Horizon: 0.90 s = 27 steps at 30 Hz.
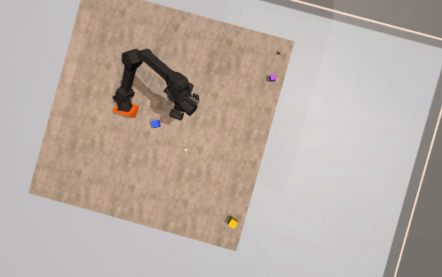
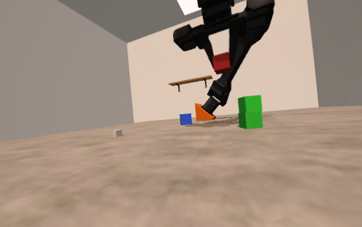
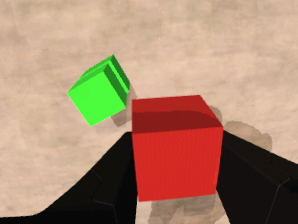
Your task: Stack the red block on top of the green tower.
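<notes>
While airborne, red block (image 3: 176, 163), plain matte cube.

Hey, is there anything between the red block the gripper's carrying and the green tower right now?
Nothing. In the exterior view the red block, shut in the gripper, hangs up and left of the green tower with only wall behind. The wrist view shows bare tabletop between them.

Mottled tan tabletop (image 2: 182, 174) stretching wide, pale grey floor (image 1: 355, 155) surrounding it, grey side walls (image 2: 54, 73) flanking a cream back wall (image 2: 291, 54), wooden shelf (image 2: 190, 80) hanging on black brackets, bright ceiling opening (image 2: 187, 5) glowing overhead
</notes>
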Motion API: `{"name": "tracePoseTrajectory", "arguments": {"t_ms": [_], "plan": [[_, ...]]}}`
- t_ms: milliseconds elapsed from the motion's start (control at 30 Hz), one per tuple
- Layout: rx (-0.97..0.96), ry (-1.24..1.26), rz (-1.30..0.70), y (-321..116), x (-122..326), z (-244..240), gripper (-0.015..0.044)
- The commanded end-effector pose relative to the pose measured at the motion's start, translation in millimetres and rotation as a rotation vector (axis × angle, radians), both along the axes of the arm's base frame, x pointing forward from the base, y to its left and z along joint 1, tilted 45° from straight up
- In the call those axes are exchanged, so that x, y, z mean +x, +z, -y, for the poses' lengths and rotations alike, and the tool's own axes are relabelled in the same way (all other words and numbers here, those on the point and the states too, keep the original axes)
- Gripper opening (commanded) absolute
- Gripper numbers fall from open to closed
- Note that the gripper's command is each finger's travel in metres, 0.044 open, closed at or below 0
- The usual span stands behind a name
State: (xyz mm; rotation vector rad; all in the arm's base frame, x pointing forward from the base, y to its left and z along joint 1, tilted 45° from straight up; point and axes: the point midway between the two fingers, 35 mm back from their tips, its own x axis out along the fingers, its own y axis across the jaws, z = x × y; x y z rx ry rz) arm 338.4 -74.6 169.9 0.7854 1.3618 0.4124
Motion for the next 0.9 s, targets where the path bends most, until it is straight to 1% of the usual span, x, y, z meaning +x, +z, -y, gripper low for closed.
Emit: {"name": "tracePoseTrajectory", "arguments": {"t_ms": [0, 167, 367, 867], "plan": [[0.018, -0.004, 0.005, 25.8, 2.6, -26.3, 0.0000], [0.021, -0.002, 0.005, 29.5, 2.8, -31.7, 0.0000], [-0.010, 0.042, 0.005, 10.5, 6.7, -49.8, 0.0000], [-0.010, 0.044, 0.006, -10.8, 11.8, -69.8, 0.0000]]}}
